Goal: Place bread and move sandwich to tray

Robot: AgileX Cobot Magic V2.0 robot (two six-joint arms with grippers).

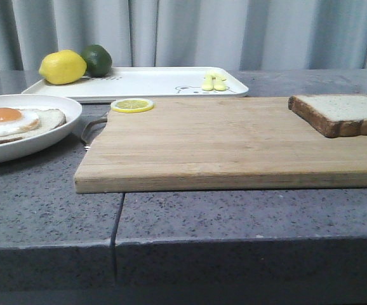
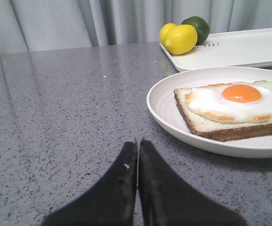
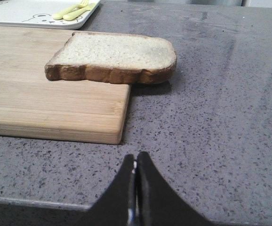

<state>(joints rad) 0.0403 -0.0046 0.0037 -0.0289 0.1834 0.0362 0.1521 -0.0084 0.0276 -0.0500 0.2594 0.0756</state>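
The bread (image 1: 343, 114) (image 3: 115, 59), a thick pale slice with dark crust, lies on the right end of the wooden cutting board (image 1: 221, 143) (image 3: 46, 94), overhanging its edge. The sandwich (image 1: 18, 122) (image 2: 235, 108), a slice topped with a fried egg, rests on a round white plate (image 1: 56, 136) (image 2: 166, 110) at the left. The white tray (image 1: 158, 82) (image 2: 249, 47) stands behind. My left gripper (image 2: 138, 142) is shut and empty over bare counter, short of the plate. My right gripper (image 3: 136, 155) is shut and empty near the counter's front edge, short of the bread. Neither arm shows in the front view.
A lemon (image 1: 63, 67) (image 2: 179, 39) and a lime (image 1: 97, 60) (image 2: 197, 26) sit on the tray's left end, small yellow utensils (image 1: 213, 82) (image 3: 75, 10) at its right end. A lemon slice (image 1: 132, 105) lies on the board's far left corner. Grey curtains hang behind.
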